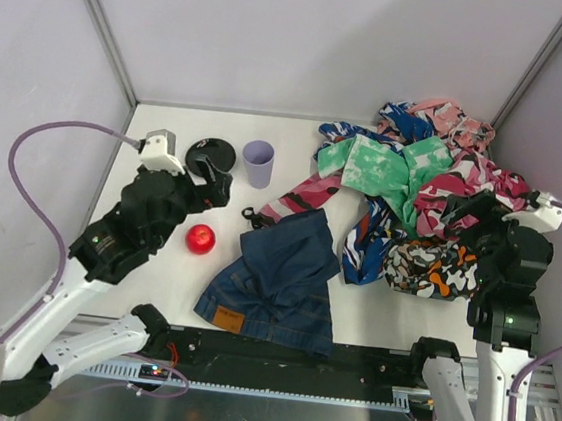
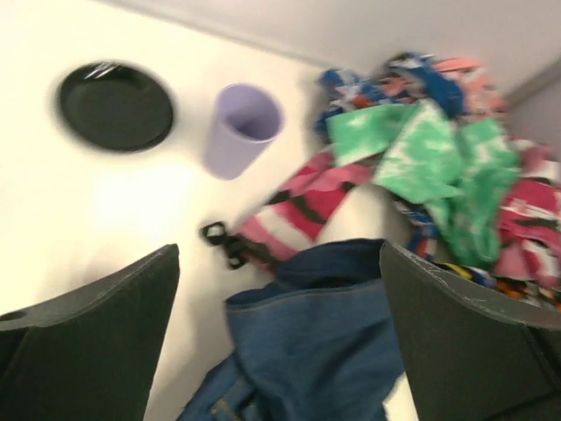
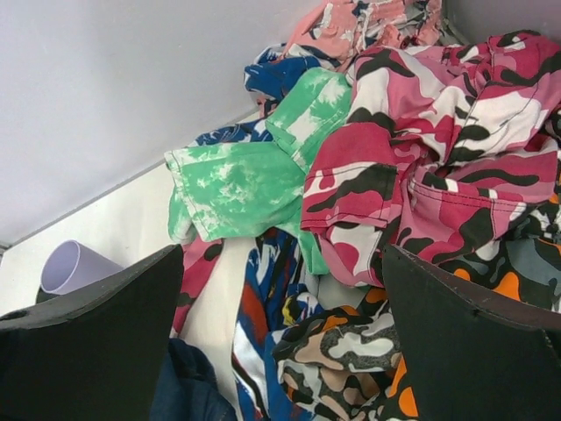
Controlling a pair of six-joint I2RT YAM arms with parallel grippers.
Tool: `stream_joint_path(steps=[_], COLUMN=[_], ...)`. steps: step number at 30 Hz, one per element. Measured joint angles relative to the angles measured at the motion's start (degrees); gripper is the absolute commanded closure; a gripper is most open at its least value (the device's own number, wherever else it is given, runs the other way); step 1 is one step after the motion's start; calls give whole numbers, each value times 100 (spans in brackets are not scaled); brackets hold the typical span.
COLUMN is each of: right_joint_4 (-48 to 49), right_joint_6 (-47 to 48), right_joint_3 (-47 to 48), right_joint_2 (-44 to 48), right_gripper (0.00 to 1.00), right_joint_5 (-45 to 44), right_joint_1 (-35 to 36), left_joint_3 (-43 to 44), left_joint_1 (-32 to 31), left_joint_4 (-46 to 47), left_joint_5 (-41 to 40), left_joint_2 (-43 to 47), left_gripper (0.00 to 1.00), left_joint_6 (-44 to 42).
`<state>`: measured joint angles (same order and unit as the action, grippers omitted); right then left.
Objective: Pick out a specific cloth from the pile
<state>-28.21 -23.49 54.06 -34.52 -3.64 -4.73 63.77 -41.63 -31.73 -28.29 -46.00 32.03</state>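
Observation:
The cloth point(image 1: 280, 271), dark blue denim shorts with a tan patch at the waistband, lies spread on the table's front middle, apart from the pile point(image 1: 414, 184) except where a pink camouflage piece touches its top edge. My left gripper point(image 1: 215, 186) hovers open up and to the left of it. In the left wrist view the cloth point(image 2: 316, 333) shows between and below the spread fingers of this gripper point(image 2: 279, 250), which hold nothing. My right gripper point(image 1: 473, 216) stands open over the pile's right side. Its wrist view shows this gripper point(image 3: 280, 250) empty above the pile point(image 3: 394, 175).
A purple cup point(image 1: 258, 161) and a black round lid point(image 1: 212, 153) stand at the back, left of the pile. A red ball point(image 1: 200, 239) lies left of the cloth. A small black clip point(image 1: 253, 216) sits by the cloth's top edge. Walls enclose the table.

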Motion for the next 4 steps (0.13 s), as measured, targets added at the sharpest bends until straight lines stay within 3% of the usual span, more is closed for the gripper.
stream_joint_path(steps=[4], right_joint_4=[-37], right_joint_6=[144], right_joint_3=[-46], right_joint_2=[94], right_gripper=[1], right_joint_5=[24], right_joint_1=[0], left_joint_3=[-586], left_joint_1=[964], left_joint_4=[-291], left_joint_5=[306], left_joint_2=[17], left_gripper=[0], left_joint_6=[267])
